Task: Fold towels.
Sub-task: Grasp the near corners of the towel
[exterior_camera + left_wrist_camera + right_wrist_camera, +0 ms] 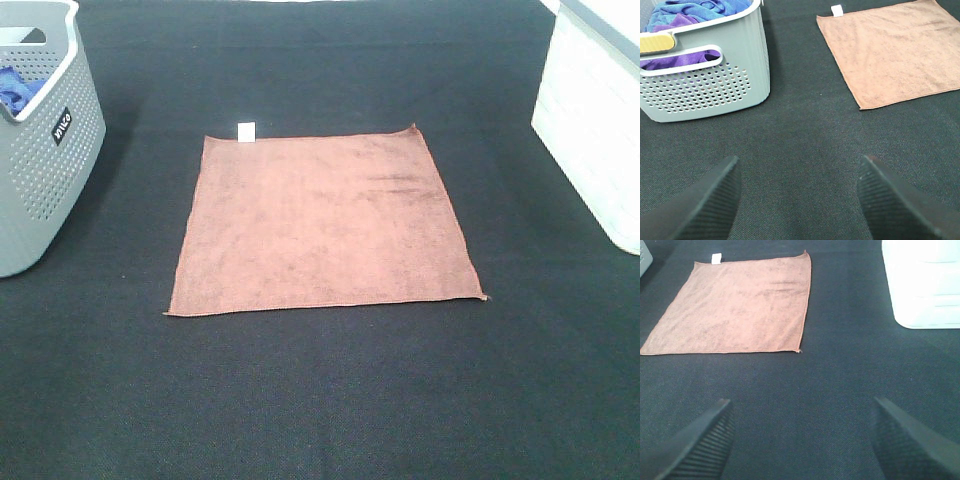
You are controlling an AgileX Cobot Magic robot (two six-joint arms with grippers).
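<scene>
A reddish-brown towel lies flat and unfolded in the middle of the black table, with a small white tag at its far left corner. It also shows in the left wrist view and the right wrist view. Neither arm appears in the exterior high view. My left gripper is open and empty, above bare table short of the towel's near left corner. My right gripper is open and empty, above bare table short of the towel's near right corner.
A grey perforated basket stands at the left edge, holding blue and purple cloths. A white container stands at the right edge. The black table surface runs wide in front of the towel.
</scene>
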